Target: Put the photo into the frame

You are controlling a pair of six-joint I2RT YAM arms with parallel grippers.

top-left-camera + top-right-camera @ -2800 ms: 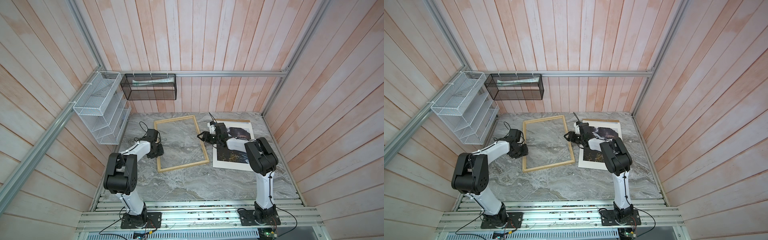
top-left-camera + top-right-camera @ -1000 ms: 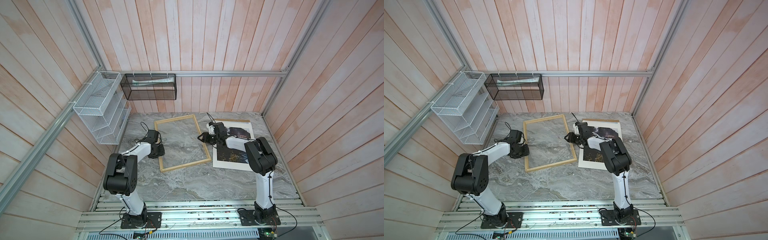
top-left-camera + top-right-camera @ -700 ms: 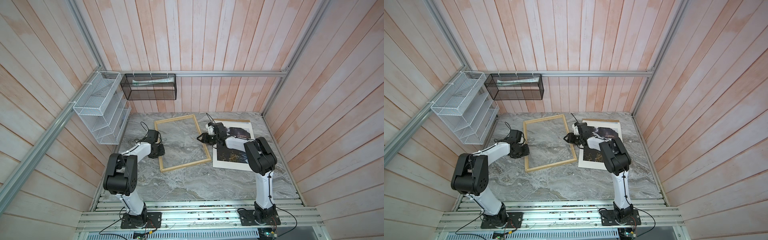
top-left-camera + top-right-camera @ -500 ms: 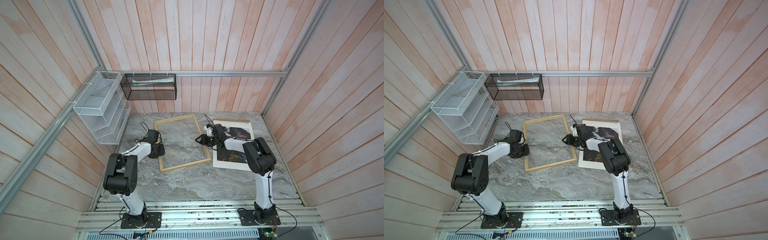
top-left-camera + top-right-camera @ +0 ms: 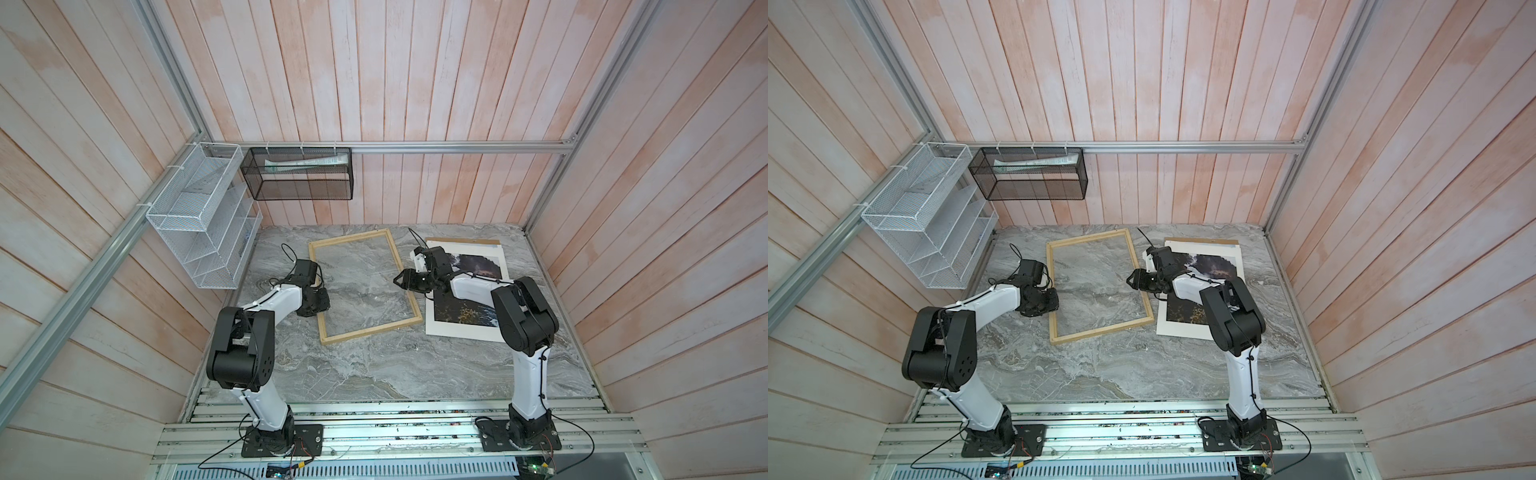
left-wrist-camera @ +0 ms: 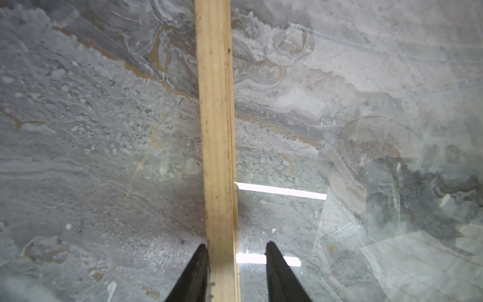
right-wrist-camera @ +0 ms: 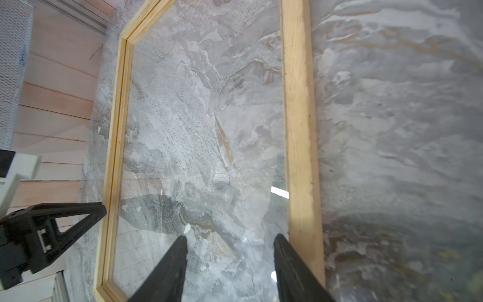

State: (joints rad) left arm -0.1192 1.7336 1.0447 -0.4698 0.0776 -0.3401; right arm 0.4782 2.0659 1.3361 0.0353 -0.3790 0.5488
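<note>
Your photo [image 5: 461, 316] lies flat on the bench [image 5: 374, 374] at 3 o'clock of the frame [image 5: 372, 331], long axis 12-to-6, under the right arm (so that arm is nearer). The right fingers [image 7: 170, 269] hang apart over the pane, holding nothing. The left fingers [image 6: 193, 274] straddle the frame's 9 o'clock rail, seemingly unclamped.

White wire rack [image 5: 199, 224], black mesh basket [image 5: 299, 192] on walls — marble tabletop [image 5: 374, 365] below.

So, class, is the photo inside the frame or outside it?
Outside. The photo lies flat on the table beside the frame, whose pane shows only marble underneath.
</note>
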